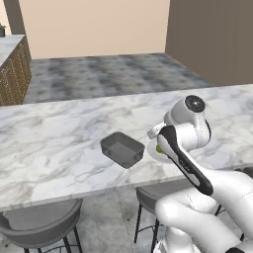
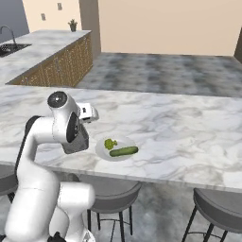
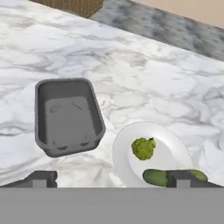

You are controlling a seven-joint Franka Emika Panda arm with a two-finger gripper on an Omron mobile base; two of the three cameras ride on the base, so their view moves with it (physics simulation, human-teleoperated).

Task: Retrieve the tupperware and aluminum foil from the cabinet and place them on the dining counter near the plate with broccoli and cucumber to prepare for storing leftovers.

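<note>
Currently: Tupperware Placed, Foil Retrieval Pending

**Status of the end effector.** The gripper (image 3: 111, 179) hangs above the dining counter (image 1: 54, 143) with its jaws spread wide and nothing between them. In the hand view, one fingertip stands at the lower left, near the container's corner, and the other at the lower right, over the cucumber (image 3: 168, 176). Neither tip touches any object.

**Location of task items.** The tupperware (image 3: 68, 116), a dark grey open box with no lid in sight, rests upright on the marble surface just beside the plate (image 3: 175, 146). The two are near each other but apart; a narrow strip of counter shows between their rims. The plate carries the broccoli (image 3: 143, 148) and the cucumber. In the left base view the container (image 1: 122, 148) sits to the left of the plate, close to the counter's near edge. No aluminum foil is seen on the counter.

**Step in hand.** Judged from this layout, the first delivery appears complete and the hand is free.

**Next move.** The foil is likely the remaining item. Raise the arm clear of the container and plate before turning away, so that neither is knocked. The base probably must then drive to the cabinet.
</note>
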